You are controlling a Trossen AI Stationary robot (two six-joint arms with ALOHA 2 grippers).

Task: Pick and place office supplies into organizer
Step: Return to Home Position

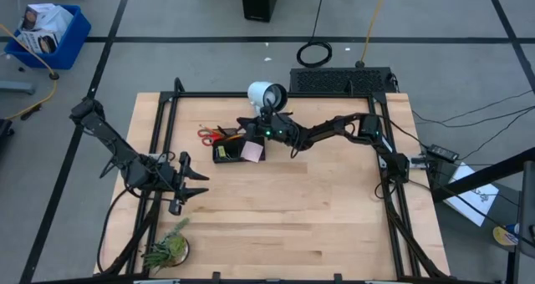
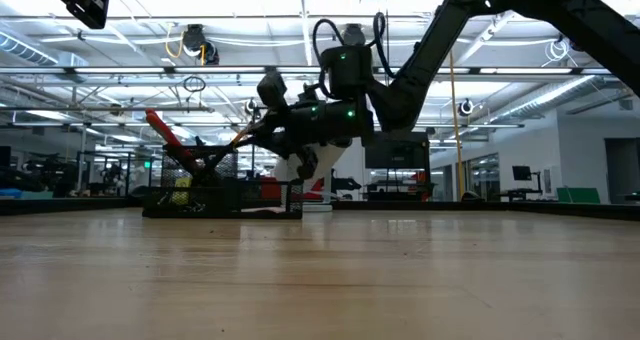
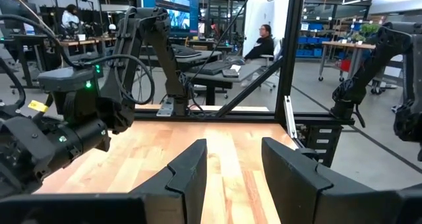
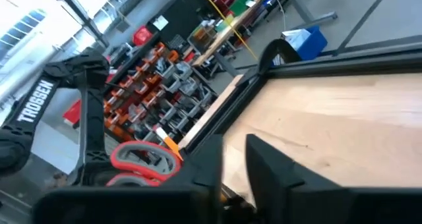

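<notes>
Wooden table (image 1: 334, 217), scissors (image 1: 206, 134) leaning in organizer (image 1: 224, 154), handles toward left tool (image 1: 197, 184), right tool (image 1: 248, 127) overhead, left partly open, right closing.

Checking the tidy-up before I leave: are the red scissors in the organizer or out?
In. The scissors stand tilted in the organizer, red handles sticking up above its rim.

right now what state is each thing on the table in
left gripper, open, empty, raised over the table's left side
right gripper, closing, empty, just above the organizer
organizer, upright on the table, partly filled
scissors, leaning in the organizer, handles up
sticky-note pad, flat at the organizer's right end
plant, on the table near the left arm, untouched
</notes>
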